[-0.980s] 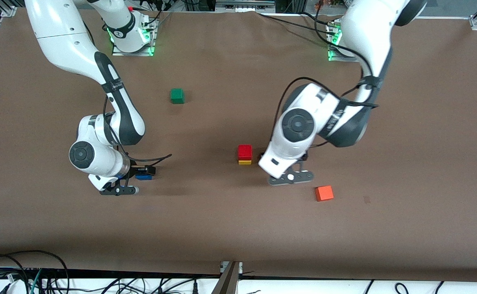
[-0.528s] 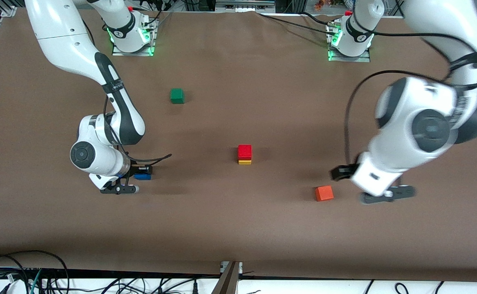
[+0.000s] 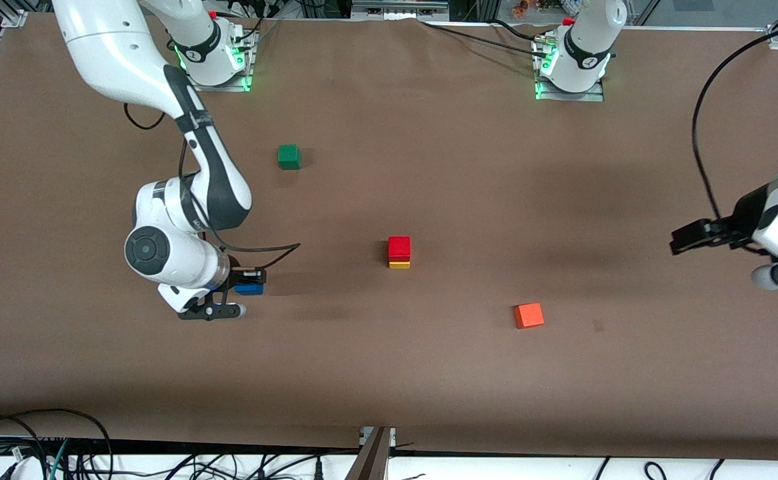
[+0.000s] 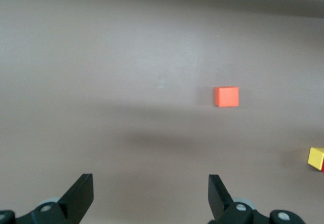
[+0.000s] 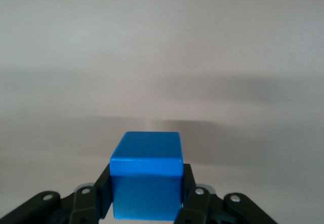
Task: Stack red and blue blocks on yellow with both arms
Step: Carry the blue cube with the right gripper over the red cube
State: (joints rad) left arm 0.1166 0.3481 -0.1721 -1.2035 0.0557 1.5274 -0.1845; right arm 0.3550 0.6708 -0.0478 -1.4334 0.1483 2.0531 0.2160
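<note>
The right claw (image 5: pixel 147 203) pinches the small, rigid, likely light blue block (image 3: pixel 249 289) by opposite flat faces at lower left, the red block (image 3: pixel 399 247) sits on yellow (image 3: pixel 399 265) mid-frame, and the left claw (image 4: pixel 152 196) gapes empty.

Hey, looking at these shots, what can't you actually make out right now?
- Whether the blue block is off the table: front view, the right gripper and wrist cover it.
- Most of the yellow block: front view, the red block covers it; left wrist view, cut off by the edge.
- Left gripper: front view, partly cut off by the edge.
</note>
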